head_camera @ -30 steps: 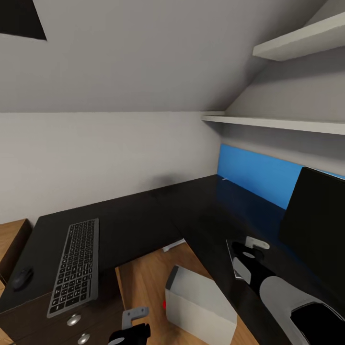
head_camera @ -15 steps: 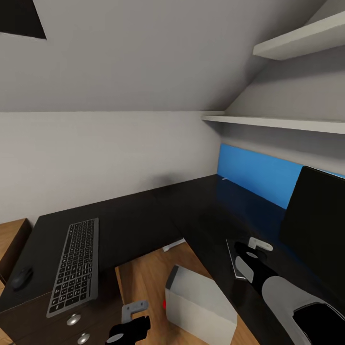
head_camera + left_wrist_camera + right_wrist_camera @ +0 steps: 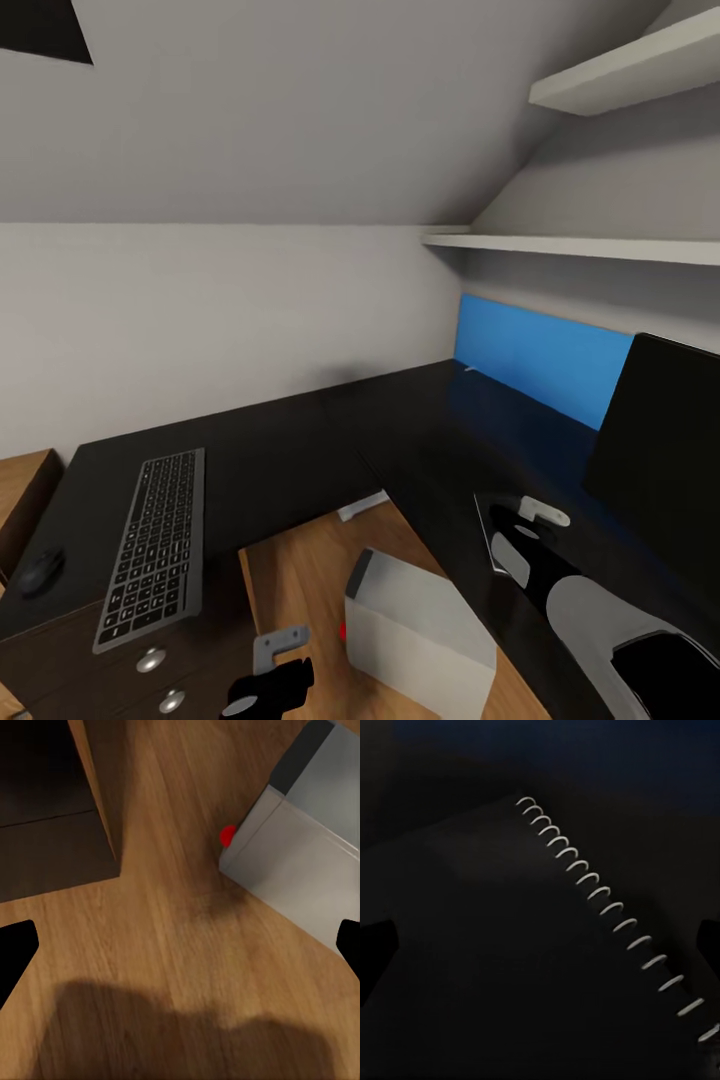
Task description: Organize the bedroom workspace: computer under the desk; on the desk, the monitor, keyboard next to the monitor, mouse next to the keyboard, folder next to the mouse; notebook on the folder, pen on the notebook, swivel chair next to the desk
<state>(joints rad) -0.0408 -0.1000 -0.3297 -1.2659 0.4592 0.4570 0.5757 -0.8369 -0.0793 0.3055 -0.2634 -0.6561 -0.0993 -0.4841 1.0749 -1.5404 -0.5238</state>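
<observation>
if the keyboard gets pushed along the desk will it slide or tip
Likely slide, not tip: the keyboard is slim and lies flat on the desk. The desktop looks smooth and glossy, so it may skid easily. Its near end sits close to the desk's front edge, so a push that way might drop it.

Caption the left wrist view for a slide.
Left gripper open above the wooden floor, beside the grey computer with its red mark.
</observation>
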